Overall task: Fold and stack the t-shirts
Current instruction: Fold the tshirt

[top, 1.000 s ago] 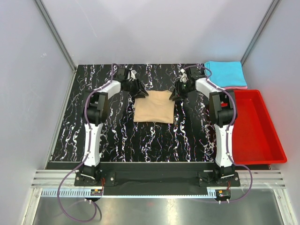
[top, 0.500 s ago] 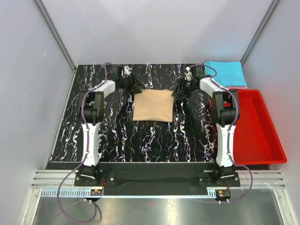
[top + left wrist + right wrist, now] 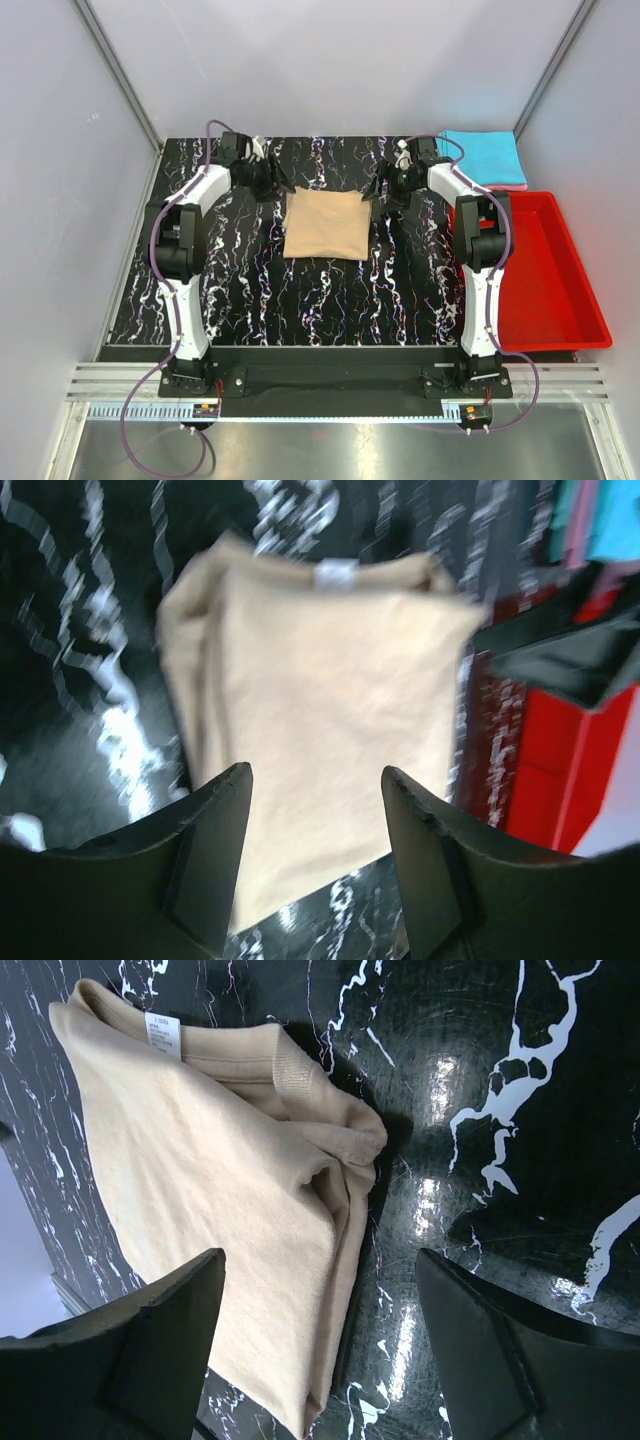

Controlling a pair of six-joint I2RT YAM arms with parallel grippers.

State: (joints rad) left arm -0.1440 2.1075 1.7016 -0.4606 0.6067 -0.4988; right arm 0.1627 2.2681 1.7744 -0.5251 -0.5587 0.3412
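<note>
On table (image 3: 400,300): folded t-shirt (image 3: 325,224), central. Off its far-left corner, left gripper (image 3: 273,184); off far-right corner, right gripper (image 3: 379,191). Right of t-shirt, bin (image 3: 545,270); behind bin, t-shirt stack (image 3: 483,157).

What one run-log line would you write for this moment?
shirt: folded tan cloth t-shirt flat on black marbled table, not stacked | left pincer: open, near its far-left corner | right pincer: open, near its far-right corner

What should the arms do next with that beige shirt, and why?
Probably bring the right gripper down to grip the tan shirt by its right edge. The shirt lies folded, that gripper and the left gripper are open and off the cloth, and the cyan shirt at the far right corner looks like its stack.
</note>
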